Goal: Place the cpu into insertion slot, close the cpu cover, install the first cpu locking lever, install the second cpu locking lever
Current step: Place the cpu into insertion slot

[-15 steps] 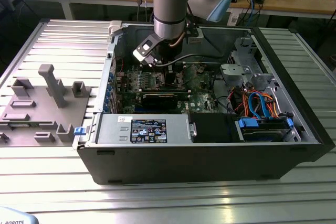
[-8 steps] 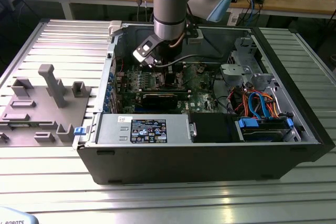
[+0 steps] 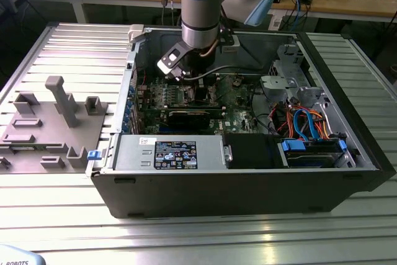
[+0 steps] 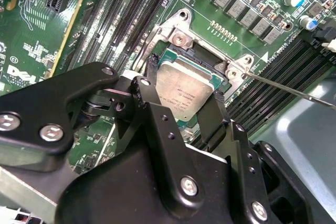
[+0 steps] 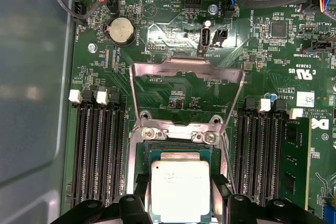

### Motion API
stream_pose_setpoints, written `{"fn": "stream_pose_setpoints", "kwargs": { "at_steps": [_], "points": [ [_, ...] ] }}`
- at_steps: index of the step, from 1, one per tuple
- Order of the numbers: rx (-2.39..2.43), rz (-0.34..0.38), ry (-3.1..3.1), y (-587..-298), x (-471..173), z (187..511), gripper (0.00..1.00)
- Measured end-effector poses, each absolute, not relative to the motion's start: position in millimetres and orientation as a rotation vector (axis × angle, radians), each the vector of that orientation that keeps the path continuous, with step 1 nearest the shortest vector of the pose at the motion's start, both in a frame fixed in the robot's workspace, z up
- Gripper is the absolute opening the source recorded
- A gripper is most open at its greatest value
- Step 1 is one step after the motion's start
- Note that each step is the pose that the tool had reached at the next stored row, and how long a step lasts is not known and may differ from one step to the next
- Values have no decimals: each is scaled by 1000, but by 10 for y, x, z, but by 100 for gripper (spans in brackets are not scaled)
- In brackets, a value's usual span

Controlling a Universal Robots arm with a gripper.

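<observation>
The cpu [image 4: 186,90] [image 5: 180,190], a small square chip with a silvery top, sits between my gripper's two black fingertips [image 4: 152,72]. My gripper [image 4: 185,85] [image 5: 180,182] looks shut on its opposite edges. The chip lies at the insertion slot [image 4: 195,57] [image 5: 147,155], slightly tilted; I cannot tell whether it is seated. The cpu cover [image 5: 186,72] is swung open and stands back from the slot on its hinge. A thin wire locking lever [image 4: 283,88] [image 5: 227,156] juts out beside the slot. In the exterior view my gripper [image 3: 197,84] reaches down into the open case over the green motherboard [image 3: 180,100].
Long black memory slots [image 5: 97,150] [image 5: 260,150] run along both sides of the slot. The case holds a grey drive cage [image 3: 288,76], cable bundles [image 3: 304,119] and a power supply [image 3: 170,153]. A grey fixture [image 3: 53,122] stands on the table at the exterior view's left.
</observation>
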State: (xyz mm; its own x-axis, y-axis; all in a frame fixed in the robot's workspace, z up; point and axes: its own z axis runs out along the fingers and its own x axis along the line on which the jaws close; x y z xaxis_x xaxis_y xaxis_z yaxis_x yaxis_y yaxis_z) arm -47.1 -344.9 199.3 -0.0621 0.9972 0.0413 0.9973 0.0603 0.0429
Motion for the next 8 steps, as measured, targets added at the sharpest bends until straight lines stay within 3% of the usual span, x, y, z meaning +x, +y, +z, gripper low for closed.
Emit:
{"fn": "stream_pose_setpoints", "kwargs": {
  "at_steps": [8],
  "points": [
    [-2151,-93,-2287,-3449,-471,1975,54]
  ]
}}
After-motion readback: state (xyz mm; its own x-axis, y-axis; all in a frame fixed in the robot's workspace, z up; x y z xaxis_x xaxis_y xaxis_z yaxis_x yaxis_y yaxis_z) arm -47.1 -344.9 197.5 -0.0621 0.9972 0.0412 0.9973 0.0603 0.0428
